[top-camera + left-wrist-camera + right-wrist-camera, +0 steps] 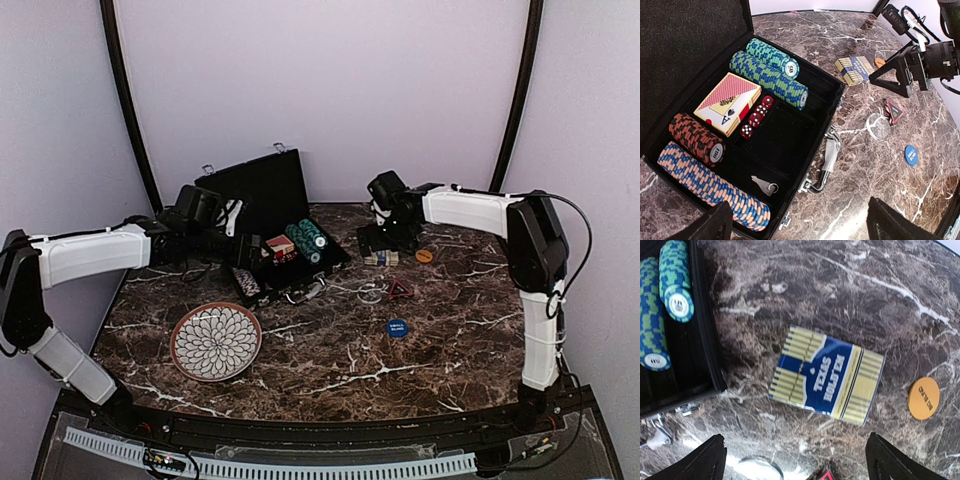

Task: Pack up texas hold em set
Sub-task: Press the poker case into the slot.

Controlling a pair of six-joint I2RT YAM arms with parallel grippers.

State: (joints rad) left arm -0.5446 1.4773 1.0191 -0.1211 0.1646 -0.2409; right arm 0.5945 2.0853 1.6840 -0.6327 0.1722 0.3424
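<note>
The black briefcase (262,190) lies open at the back left. In the left wrist view its tray (834,95) holds green-blue chips (771,70), orange-black chips (695,141), blue-orange chips (705,185), a red card deck (727,102), red dice (756,116) and a key (762,185). My left gripper (800,225) is open and empty above the case's front edge. A blue-yellow card deck (827,375) lies on the table right of the case. My right gripper (795,460) is open and empty just above it. An orange button (923,398) lies beside the deck.
A blue button (397,327), a red triangle (400,290) and a clear round piece (370,293) lie on the marble table in front of the case. A patterned plate (216,341) sits at the front left. A curved wall stands behind.
</note>
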